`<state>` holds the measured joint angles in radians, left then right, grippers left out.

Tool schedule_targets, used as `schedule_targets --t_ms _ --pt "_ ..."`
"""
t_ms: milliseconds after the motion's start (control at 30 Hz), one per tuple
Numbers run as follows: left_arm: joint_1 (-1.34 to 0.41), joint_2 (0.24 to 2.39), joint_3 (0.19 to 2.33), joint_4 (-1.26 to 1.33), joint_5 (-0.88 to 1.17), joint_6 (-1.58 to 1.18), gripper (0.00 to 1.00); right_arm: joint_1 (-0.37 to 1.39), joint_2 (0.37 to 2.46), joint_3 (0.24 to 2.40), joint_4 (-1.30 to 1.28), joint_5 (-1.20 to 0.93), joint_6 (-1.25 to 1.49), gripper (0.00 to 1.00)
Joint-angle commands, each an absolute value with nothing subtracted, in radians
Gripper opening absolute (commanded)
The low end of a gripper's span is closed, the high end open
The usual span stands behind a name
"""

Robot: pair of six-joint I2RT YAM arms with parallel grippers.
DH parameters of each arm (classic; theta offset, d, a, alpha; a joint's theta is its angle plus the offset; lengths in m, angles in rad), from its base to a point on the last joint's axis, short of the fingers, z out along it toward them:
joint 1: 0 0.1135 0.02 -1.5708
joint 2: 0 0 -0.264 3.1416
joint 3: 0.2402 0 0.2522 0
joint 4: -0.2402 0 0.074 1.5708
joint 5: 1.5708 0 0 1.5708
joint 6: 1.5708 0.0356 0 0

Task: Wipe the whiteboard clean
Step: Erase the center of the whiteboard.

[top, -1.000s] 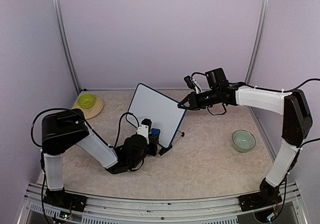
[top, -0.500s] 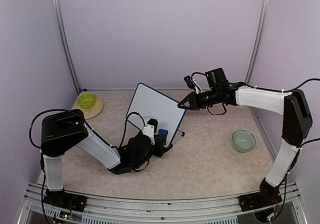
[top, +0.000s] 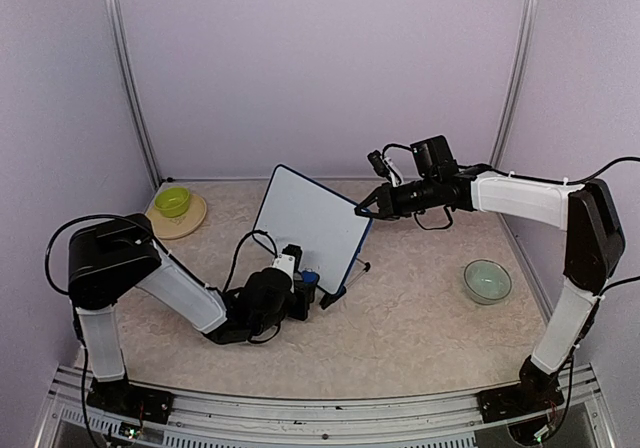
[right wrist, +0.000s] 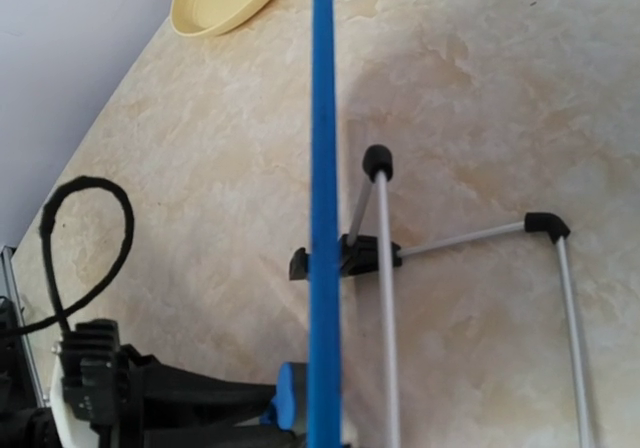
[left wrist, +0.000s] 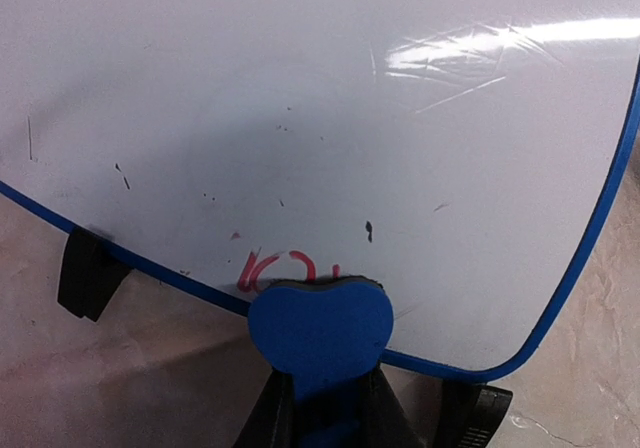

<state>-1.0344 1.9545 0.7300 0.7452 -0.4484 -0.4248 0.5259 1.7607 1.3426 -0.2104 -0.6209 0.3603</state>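
The whiteboard (top: 312,224) stands tilted on its fold-out legs (right wrist: 384,298) mid-table. In the left wrist view its face (left wrist: 320,108) is mostly wiped, with a red marker trace (left wrist: 275,266) and small specks near the bottom frame. My left gripper (left wrist: 325,423) is shut on a blue eraser block (left wrist: 320,330), which presses against the board's lower edge just right of the red trace. The eraser also shows in the top view (top: 309,282). My right gripper (top: 364,210) is shut on the board's upper right corner. The right wrist view sees the blue frame (right wrist: 323,208) edge-on.
A yellow plate (top: 190,223) with a green bowl (top: 172,201) sits at the back left. A pale green bowl (top: 487,280) sits at the right. The left arm's cable (right wrist: 85,238) loops in front of the board. Purple walls enclose the table.
My left gripper with the eraser swept right along the board's lower part, then came back left and lower. The right arm and the board have not moved.
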Motion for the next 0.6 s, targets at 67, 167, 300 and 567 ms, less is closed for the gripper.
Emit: schedule_targets --t_ms 67,167,300,567 --pt "-1.027 1.920 0.726 0.673 -0.411 -0.416 0.10 0.528 1.742 1.353 -0.167 -0.663 0.357 0.00" --pt "-1.025 1.916 0.771 0.686 -0.405 -0.352 0.10 0.528 1.747 1.350 -0.165 -0.664 0.359 0.00" --pt "-1.020 1.908 0.813 0.708 -0.387 -0.307 0.10 0.528 1.750 1.354 -0.166 -0.666 0.360 0.00" --pt "-0.997 1.898 0.868 0.707 -0.353 -0.270 0.10 0.528 1.753 1.355 -0.170 -0.663 0.359 0.00"
